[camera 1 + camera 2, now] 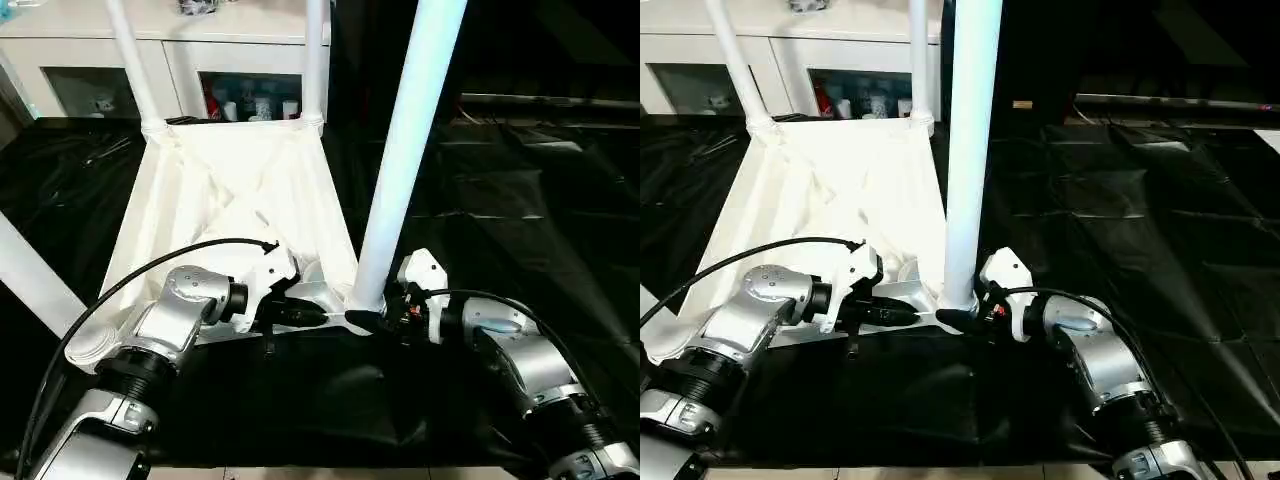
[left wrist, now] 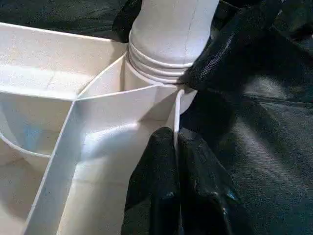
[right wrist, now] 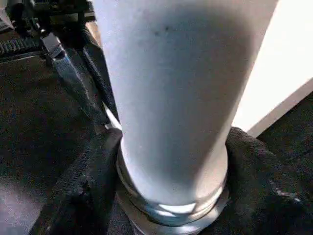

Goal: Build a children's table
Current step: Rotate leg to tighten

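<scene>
We take the near leg as our landmark: a long white cylinder standing upright in the near corner socket of the upside-down tabletop, which lies on a desk draped in black sheeting.

Nearest to us, at the foot of that leg, our right gripper wraps the base, one black finger on each side of the cylinder just above the threaded collar, touching it; we read this as grasping the leg. In the head views the same gripper sits on the right side of the leg's foot.

On the other side of the leg, our left gripper is clenched on the tabletop's raised rim: in its wrist view the two black fingers press together over the thin white rim wall just beside the socket. A black cable arcs over the left forearm.

Beyond the leg, the ribbed underside stretches away, its ribs crossing diagonally. At the far corners two more legs stand upright in their sockets. A fourth leg shows at the left edge, well apart from our landmark.

Farthest back stands a white cabinet with glass doors, small items behind the glass.
</scene>
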Available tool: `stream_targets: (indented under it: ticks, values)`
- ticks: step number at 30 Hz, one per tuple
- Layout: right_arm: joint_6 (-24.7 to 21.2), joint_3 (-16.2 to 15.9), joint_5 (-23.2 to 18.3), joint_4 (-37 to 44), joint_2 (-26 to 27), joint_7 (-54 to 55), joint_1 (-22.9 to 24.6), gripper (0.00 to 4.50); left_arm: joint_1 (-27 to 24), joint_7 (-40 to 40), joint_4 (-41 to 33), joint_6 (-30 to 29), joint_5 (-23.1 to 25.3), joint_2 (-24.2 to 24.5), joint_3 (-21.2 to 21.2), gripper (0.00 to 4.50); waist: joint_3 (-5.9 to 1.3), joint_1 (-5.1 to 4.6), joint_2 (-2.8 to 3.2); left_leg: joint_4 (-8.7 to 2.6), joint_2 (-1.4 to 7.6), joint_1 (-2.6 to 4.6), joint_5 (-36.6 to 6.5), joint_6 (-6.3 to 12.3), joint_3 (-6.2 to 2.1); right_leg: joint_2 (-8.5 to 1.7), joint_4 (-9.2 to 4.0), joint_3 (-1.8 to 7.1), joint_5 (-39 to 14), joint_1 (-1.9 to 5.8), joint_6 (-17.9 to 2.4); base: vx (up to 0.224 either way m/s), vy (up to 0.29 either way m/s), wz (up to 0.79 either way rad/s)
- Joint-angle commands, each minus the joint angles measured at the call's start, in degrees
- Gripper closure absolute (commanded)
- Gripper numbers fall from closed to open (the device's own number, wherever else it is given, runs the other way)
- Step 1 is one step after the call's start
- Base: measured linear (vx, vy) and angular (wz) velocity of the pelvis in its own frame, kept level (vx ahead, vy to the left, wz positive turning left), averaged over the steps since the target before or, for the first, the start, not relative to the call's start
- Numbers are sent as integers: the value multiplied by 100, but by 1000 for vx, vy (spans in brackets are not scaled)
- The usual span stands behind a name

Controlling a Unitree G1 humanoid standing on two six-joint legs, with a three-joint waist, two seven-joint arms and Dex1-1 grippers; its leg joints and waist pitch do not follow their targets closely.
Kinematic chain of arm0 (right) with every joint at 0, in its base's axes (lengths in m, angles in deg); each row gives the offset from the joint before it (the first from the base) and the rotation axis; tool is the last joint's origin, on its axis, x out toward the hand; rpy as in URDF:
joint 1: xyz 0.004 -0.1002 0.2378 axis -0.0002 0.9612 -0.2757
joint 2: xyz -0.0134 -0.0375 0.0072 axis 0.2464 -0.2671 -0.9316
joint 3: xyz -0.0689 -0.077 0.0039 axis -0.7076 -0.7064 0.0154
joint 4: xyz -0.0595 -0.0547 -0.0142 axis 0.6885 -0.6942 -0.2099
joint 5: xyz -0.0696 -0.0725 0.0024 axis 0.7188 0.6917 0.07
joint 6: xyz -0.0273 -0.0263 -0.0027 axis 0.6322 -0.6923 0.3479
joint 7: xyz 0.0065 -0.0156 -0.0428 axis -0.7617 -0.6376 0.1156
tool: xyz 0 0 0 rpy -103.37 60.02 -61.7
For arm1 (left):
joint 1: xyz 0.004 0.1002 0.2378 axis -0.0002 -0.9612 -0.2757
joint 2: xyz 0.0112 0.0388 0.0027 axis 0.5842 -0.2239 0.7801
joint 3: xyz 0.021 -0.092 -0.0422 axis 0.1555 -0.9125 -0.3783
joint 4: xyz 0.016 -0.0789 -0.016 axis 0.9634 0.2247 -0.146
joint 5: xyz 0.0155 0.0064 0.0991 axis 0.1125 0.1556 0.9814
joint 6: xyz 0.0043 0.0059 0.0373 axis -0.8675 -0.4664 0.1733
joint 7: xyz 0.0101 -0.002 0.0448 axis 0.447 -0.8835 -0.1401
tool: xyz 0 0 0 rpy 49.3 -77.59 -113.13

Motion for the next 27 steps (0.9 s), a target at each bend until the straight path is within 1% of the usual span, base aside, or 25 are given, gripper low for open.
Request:
stream_targets:
  ticks: [1, 2, 3, 4, 5, 6, 8, 9, 10, 11, 12, 14, 15, 17, 18, 19, 20, 21, 22, 23, 24, 25, 26, 27]
  values:
    - [80, 92, 71, -80, 111, 335, -24, 175, -15, -163, 15, 81, -202, -225, -94, 450, -309, 18, -64, -326, 31, 30, -865, 503, 76, -106, -296, 65, -380, 318, -1564, 0, 0, 0]
    - [104, 106, 110, -111, 147, 444, -20, 175, -7, -226, 41, 101, -174, -248, -90, 450, -303, 8, -69, -333, 27, 21, -916, 462, 73, -106, -305, 64, -462, 321, -1548, 0, 0, 0]
    - [63, 231, 343, -373, 467, 1352, -16, 175, 78, -885, 333, 190, 102, -519, -34, 450, -304, -3, -77, -335, 22, 16, -947, 426, 72, -106, -312, 64, -552, 328, -1506, 0, 0, 0]
    - [52, 268, 404, -447, 559, 1607, -19, 175, 106, -1085, 421, 206, 182, -602, -17, 450, -267, -15, -59, -357, 23, 40, -1090, 340, 81, -103, -373, 68, -843, 275, -1439, 0, 0, 0]
    - [-7, 375, 447, -554, 770, 2082, -34, 175, 146, -1429, 574, 215, 314, -785, 33, 450, -266, -24, -63, -360, 16, 36, -1196, 275, 76, -107, -385, 67, -1050, 284, -1387, 0, 0, 0]
    - [-43, 435, 446, -594, 878, 2296, -44, 176, 161, -1579, 641, 210, 369, -878, 62, 450, -252, -35, -71, -393, 20, 44, -1404, 124, 61, -116, -422, 64, -1505, 285, -1248, 0, 0, 0]
    - [-85, 566, 436, -657, 1138, 2777, -85, 176, 169, -1886, 742, 138, 464, -1112, 132, 450, -261, -44, -78, -402, 16, 50, -1527, 45, 47, -124, -446, 73, -1807, 270, -1081, 0, 0, 0]
    - [-74, 601, 438, -671, 1218, 2920, -105, 176, 174, -1997, 773, 101, 489, -1198, 148, 450, -261, -37, -77, -400, 18, 56, -1567, 69, 51, -117, -466, 80, -1828, 258, -1021, 0, 0, 0]
    - [-108, 640, 432, -670, 1319, 3081, -131, 176, 173, -2077, 785, 61, 505, -1300, 184, 450, -273, -29, -83, -403, 11, 35, -1500, 98, 43, -117, -460, 76, -1782, 278, -977, 0, 0, 0]
    - [-206, 675, 466, -685, 1539, 3448, -206, 176, 196, -2365, 852, 16, 583, -1537, 273, 450, -273, -34, -76, -400, 11, 32, -1459, 101, 51, -110, -454, 84, -1710, 267, -973, 0, 0, 0]
    - [-222, 669, 485, -689, 1574, 3512, -221, 176, 203, -2418, 867, 14, 597, -1580, 289, 450, -277, -29, -64, -402, 12, 37, -1404, 94, 44, -109, -449, 81, -1619, 263, -975, 0, 0, 0]
    - [-221, 615, 600, -707, 1703, 3691, -272, 176, 250, -2551, 956, 26, 641, -1728, 313, 450, -288, -24, -66, -396, 6, 33, -1334, 104, 47, -103, -441, 76, -1472, 275, -989, 0, 0, 0]
    - [-209, 604, 637, -716, 1745, 3729, -283, 176, 275, -2586, 1008, 49, 661, -1769, 301, 450, -286, -26, -57, -393, 0, 26, -1332, 123, 51, -98, -442, 75, -1413, 270, -994, 0, 0, 0]
    - [-101, 524, 642, -681, 1821, 3596, -266, 176, 337, -2583, 1094, 147, 701, -1807, 283, 450, -293, -18, -68, -392, -9, 19, -1319, 154, 50, -102, -444, 72, -1387, 285, -975, 0, 0, 0]
    - [-57, 513, 609, -665, 1840, 3538, -256, 176, 351, -2587, 1104, 177, 702, -1805, 265, 450, -285, -15, -60, -395, -8, 18, -1351, 175, 50, -104, -455, 73, -1405, 277, -975, 0, 0, 0]
    - [13, 523, 559, -632, 1850, 3476, -241, 176, 353, -2553, 1088, 190, 692, -1784, 250, 450, -284, -15, -66, -396, -4, 18, -1385, 185, 52, -106, -457, 72, -1442, 277, -972, 0, 0, 0]
    - [64, 582, 448, -593, 1864, 3393, -228, 176, 346, -2517, 1062, 202, 677, -1751, 231, 450, -283, -15, -64, -398, -4, 17, -1408, 194, 49, -111, -458, 72, -1474, 278, -969, 0, 0, 0]
    - [88, 627, 379, -560, 1880, 3357, -220, 120, 340, -2502, 1044, 206, 675, -1735, 217, 450, -283, -13, -56, -403, 2, 17, -1433, 193, 47, -114, -464, 71, -1531, 273, -963, 0, 0, 0]
    - [140, 676, 309, -499, 1843, 3273, -215, 106, 319, -2415, 990, 195, 634, -1682, 187, 450, -285, -15, -52, -406, 5, 16, -1438, 192, 42, -111, -460, 69, -1519, 274, -970, 0, 0, 0]
    - [140, 676, 309, -499, 1843, 3273, -215, 106, 319, -2415, 990, 195, 634, -1682, 187, 450, -288, -14, -52, -403, 6, 18, -1420, 196, 44, -113, -460, 71, -1478, 272, -981, 0, 0, 0]
    - [203, 675, 220, -348, 1683, 2975, -195, 100, 267, -2178, 862, 198, 552, -1533, 152, 450, -288, -17, -56, -404, 6, 15, -1421, 211, 44, -111, -455, 69, -1442, 276, -991, 0, 0, 0]
    - [230, 671, 201, -271, 1595, 2831, -182, 86, 243, -2048, 802, 208, 509, -1453, 139, 450, -294, -10, -65, -400, 9, -4, -1368, 261, 41, -111, -436, 66, -1310, 297, -1030, 0, 0, 0]
    - [121, 597, 139, -80, 1394, 2443, -129, 86, 196, -1786, 702, 221, 442, -1292, 135, 450, -295, -3, -68, -389, 13, 0, -1279, 308, 49, -108, -426, 68, -1146, 297, -1071, 0, 0, 0]
    - [121, 597, 139, -80, 1394, 2443, -129, 70, 196, -1786, 702, 221, 442, -1292, 135, 450, -294, 3, -71, -388, 15, -5, -1249, 335, 48, -110, -417, 66, -1084, 308, -1094, 0, 0, 0]
